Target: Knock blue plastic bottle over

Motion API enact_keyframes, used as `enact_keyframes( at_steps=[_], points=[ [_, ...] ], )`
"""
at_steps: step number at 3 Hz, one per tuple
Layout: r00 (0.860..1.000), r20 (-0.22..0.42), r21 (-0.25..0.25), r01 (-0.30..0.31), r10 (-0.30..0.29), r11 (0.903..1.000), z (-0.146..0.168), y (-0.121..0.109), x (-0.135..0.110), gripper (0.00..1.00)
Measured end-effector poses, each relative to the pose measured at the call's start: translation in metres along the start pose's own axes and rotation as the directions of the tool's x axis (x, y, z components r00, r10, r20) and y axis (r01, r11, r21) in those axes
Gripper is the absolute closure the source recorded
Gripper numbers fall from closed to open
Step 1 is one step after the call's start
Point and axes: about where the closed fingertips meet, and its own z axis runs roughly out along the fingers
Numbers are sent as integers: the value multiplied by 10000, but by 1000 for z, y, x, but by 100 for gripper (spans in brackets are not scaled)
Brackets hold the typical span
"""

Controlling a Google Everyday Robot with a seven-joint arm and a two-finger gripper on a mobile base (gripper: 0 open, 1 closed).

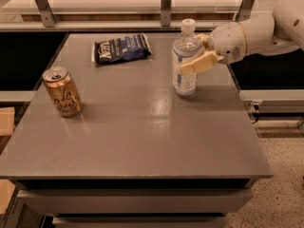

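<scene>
The blue plastic bottle (184,63), clear with a white cap and a pale blue-and-white label, stands upright on the grey table (142,137) at the back right. My gripper (191,54) reaches in from the right at the height of the bottle's upper label. One tan finger (199,63) lies across the front right of the bottle and touches it. The other finger shows behind the bottle's shoulder, so the jaws are closed on its right side.
A golden-orange drink can (61,91) stands at the left. A dark blue snack bag (121,48) lies at the back centre. Metal frame posts (165,4) rise behind the table. The table's right edge is just right of the bottle.
</scene>
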Motion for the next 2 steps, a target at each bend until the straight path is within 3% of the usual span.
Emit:
enact_keyframes(
  at_steps=[2],
  points=[
    [9914,-1250,400,-334,382,9986,-6,0,-14,100]
  ],
)
